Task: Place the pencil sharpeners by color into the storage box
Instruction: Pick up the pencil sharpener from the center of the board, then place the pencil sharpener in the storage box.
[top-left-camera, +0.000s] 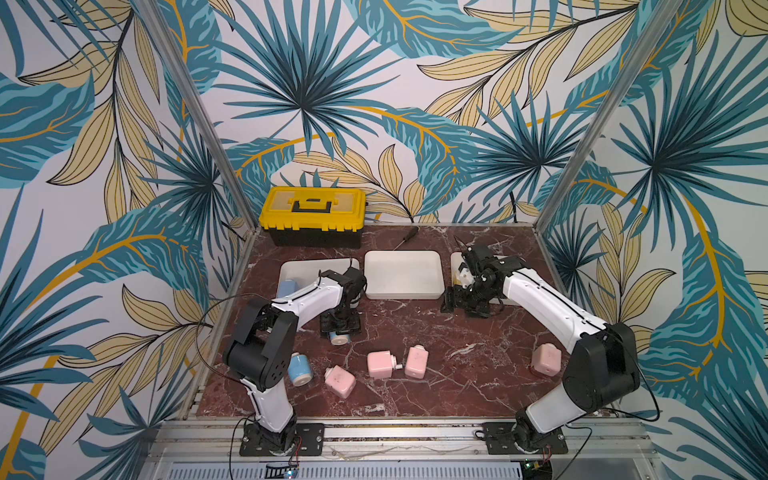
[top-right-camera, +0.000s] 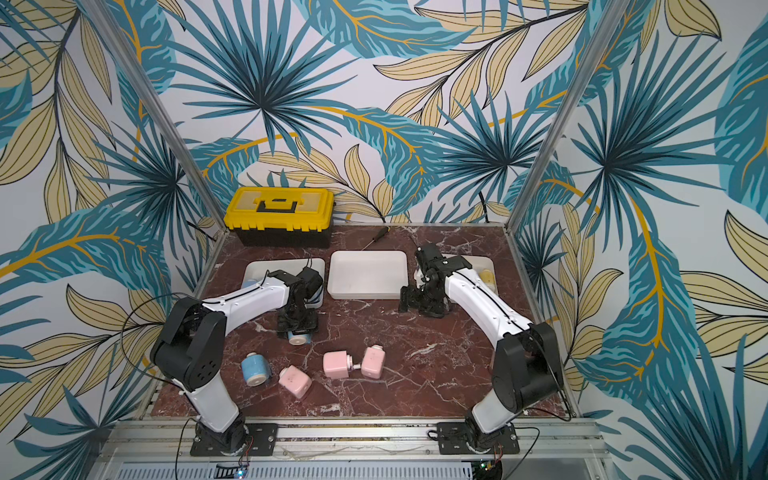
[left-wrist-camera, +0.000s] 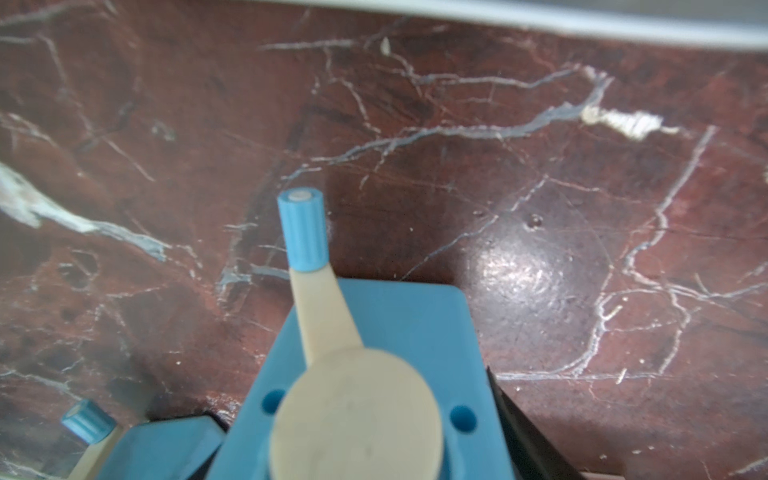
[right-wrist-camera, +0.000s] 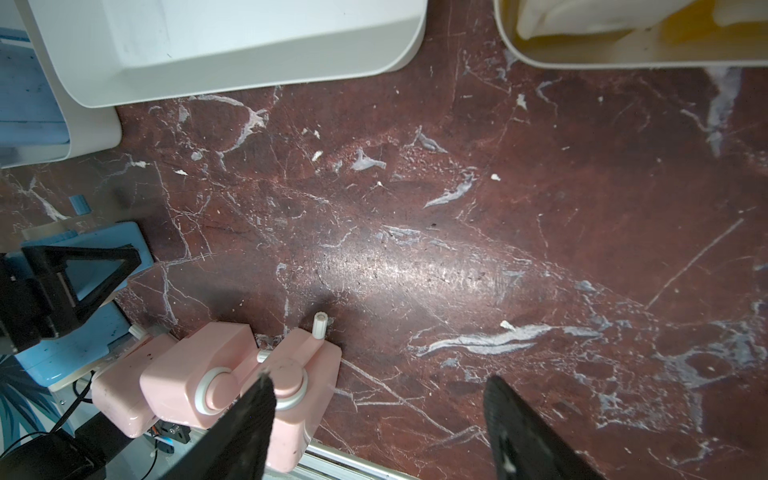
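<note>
The left gripper (top-left-camera: 338, 330) straddles a blue sharpener (top-left-camera: 340, 337) on the desk (top-left-camera: 436, 332); its grip is unclear. The right gripper (right-wrist-camera: 380, 415) hangs apart, empty.

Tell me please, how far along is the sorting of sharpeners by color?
Done: a blue sharpener lies in the left tray, yellow ones in the right tray; arms hide the counts. In hand: the left gripper is over a second blue sharpener on the table, grip unclear; the right gripper is open and empty. Left: a third blue sharpener and four pink sharpeners on the table; the middle tray holds nothing.
</note>
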